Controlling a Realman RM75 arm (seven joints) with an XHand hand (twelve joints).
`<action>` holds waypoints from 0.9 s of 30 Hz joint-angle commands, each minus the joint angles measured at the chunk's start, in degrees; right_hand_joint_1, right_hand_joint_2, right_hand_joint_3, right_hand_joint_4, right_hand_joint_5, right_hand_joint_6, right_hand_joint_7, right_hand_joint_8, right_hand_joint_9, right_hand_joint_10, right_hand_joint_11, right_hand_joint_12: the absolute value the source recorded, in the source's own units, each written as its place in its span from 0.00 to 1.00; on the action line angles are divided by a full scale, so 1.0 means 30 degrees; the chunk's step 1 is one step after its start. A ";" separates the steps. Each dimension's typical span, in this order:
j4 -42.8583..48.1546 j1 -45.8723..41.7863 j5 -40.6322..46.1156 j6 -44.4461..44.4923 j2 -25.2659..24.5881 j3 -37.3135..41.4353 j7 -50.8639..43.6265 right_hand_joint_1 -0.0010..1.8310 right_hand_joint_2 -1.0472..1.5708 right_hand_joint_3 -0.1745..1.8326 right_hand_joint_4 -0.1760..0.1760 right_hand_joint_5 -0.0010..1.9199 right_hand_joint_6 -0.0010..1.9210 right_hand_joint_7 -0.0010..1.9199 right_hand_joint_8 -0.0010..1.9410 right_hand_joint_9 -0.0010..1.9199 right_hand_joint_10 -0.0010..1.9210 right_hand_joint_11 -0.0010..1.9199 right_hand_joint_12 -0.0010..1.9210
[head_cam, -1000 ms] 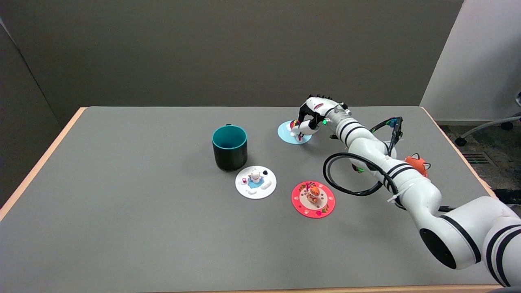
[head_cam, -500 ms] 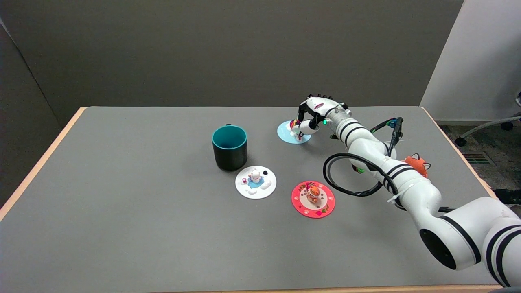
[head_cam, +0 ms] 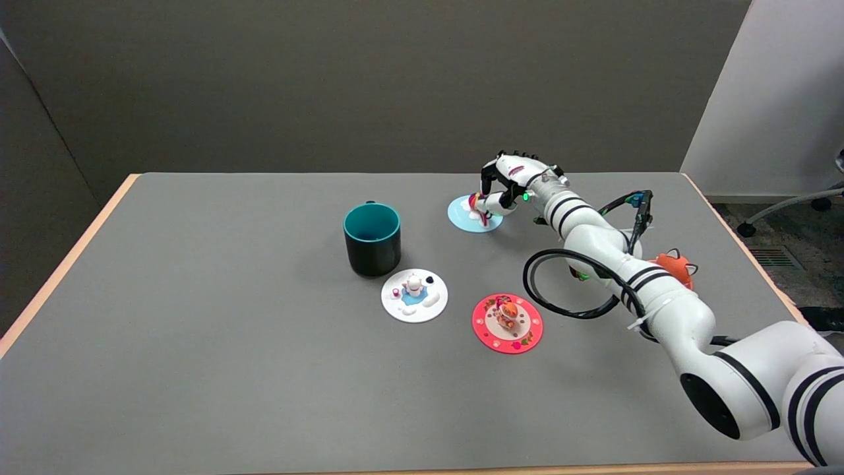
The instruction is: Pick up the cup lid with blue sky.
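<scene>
Pinching, as it seems, the small figure on the blue lid (head_cam: 469,216), the right hand (head_cam: 506,186) should keep its grip firm and lift straight up.

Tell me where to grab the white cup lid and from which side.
Take the white cup lid by the small raised figure at its centre, coming down from above. The disc lies flat on the table, so its rim gives the fingers little to hold; the figure stands up and looks easier to pinch.
</scene>
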 commanded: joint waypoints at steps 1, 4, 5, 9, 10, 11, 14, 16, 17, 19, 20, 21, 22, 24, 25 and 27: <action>-0.0735 -0.0382 0.0064 -0.0091 0.0084 0.0012 0.0081 0.49 0.87 0.19 0.61 0.32 0.80 0.08 0.62 0.10 0.57 0.19 0.35; -0.0907 -0.0462 0.0064 -0.0118 0.0084 0.0012 0.0081 0.52 0.86 0.18 0.52 0.35 0.76 0.12 0.60 0.10 0.57 0.18 0.35; -0.0965 -0.0478 0.0064 -0.0118 0.0084 0.0012 0.0081 0.53 0.85 0.19 0.49 0.35 0.75 0.13 0.59 0.11 0.56 0.18 0.35; -0.1255 -0.0516 0.0117 -0.0118 0.0099 -0.0003 0.0081 0.55 0.82 0.22 0.29 0.39 0.64 0.21 0.51 0.11 0.53 0.19 0.33; -0.1306 -0.0531 0.0117 -0.0118 0.0111 -0.0015 0.0081 0.50 0.71 0.42 0.20 0.41 0.22 0.24 0.46 0.12 0.51 0.19 0.30; -0.1347 -0.0542 0.0132 -0.0118 0.0111 -0.0015 0.0096 0.50 0.70 0.43 0.15 0.42 0.19 0.26 0.43 0.13 0.50 0.19 0.30; -0.1440 -0.0542 0.0336 -0.0088 0.0111 -0.0042 0.0108 0.51 0.69 0.44 0.07 0.42 0.15 0.29 0.37 0.13 0.48 0.19 0.29; -0.1451 -0.0542 0.0558 -0.0023 0.0111 -0.0068 0.0108 0.51 0.69 0.44 0.04 0.42 0.13 0.32 0.33 0.14 0.46 0.19 0.29; -0.1450 -0.0542 0.0570 0.0004 0.0111 -0.0068 0.0108 0.51 0.69 0.44 0.04 0.42 0.13 0.32 0.32 0.14 0.45 0.19 0.29; -0.1449 -0.0542 0.0570 0.0042 0.0111 -0.0068 0.0108 0.51 0.68 0.45 0.03 0.42 0.13 0.33 0.30 0.15 0.44 0.19 0.29; -0.1449 -0.0542 0.0570 0.0042 0.0111 -0.0053 0.0108 0.51 0.68 0.45 0.02 0.42 0.12 0.34 0.29 0.15 0.43 0.19 0.29; -0.1449 -0.0542 0.0570 0.0042 0.0111 -0.0042 0.0108 0.51 0.68 0.45 0.02 0.42 0.12 0.34 0.29 0.15 0.43 0.19 0.28; -0.1449 -0.0542 0.0570 0.0042 0.0111 -0.0042 0.0108 0.51 0.68 0.45 0.01 0.41 0.12 0.34 0.28 0.16 0.43 0.19 0.28; -0.1449 -0.0542 0.0570 0.0042 0.0111 -0.0042 0.0108 0.51 0.68 0.45 0.01 0.41 0.12 0.34 0.28 0.16 0.42 0.19 0.28; -0.1449 -0.0542 0.0570 0.0042 0.0096 -0.0042 0.0108 0.51 0.68 0.45 0.01 0.41 0.12 0.34 0.27 0.16 0.42 0.19 0.28; -0.1449 -0.0542 0.0570 0.0042 0.0084 -0.0068 0.0108 0.51 0.67 0.45 0.00 0.41 0.12 0.35 0.27 0.16 0.41 0.19 0.27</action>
